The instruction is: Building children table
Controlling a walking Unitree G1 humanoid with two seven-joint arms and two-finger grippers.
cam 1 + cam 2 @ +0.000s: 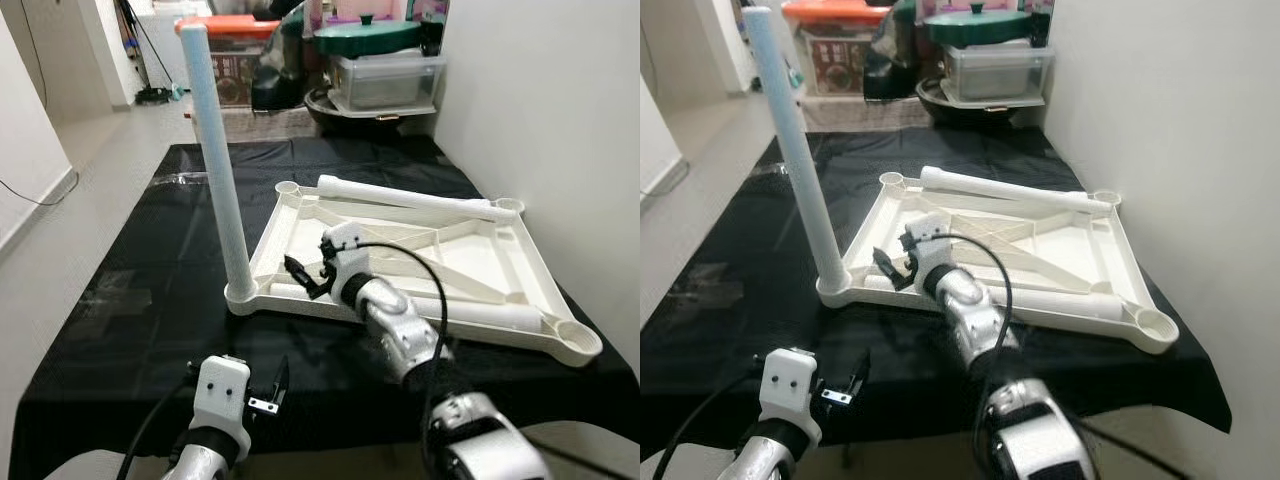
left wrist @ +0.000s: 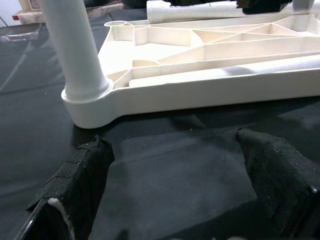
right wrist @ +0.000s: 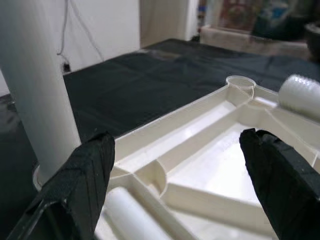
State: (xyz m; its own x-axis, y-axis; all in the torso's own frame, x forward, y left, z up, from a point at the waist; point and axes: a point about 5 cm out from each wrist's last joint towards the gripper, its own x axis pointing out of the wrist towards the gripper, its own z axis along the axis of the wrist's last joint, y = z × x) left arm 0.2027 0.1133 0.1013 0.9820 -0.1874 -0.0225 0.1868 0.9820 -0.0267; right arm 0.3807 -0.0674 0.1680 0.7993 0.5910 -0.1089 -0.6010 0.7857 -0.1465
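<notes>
The white plastic table top (image 1: 300,222) lies upside down on a black cloth (image 1: 150,260). One pale leg (image 1: 220,170) stands upright in its near-left corner socket. A second leg (image 1: 410,196) lies loose across the far side, and a third (image 1: 480,312) lies along the near side. My right gripper (image 1: 307,277) hovers open over the near-left part of the table top, close to the upright leg (image 3: 35,95). Its fingers (image 3: 85,180) hold nothing. My left gripper (image 2: 172,142) is open just above the cloth, in front of the corner that holds the upright leg (image 2: 75,55).
A white wall (image 1: 560,100) runs close along the right side of the table top. Behind the cloth stand a clear storage box (image 1: 385,75), a green lid (image 1: 365,35) and a red-lidded crate (image 1: 235,30). Bare floor (image 1: 110,150) lies to the left.
</notes>
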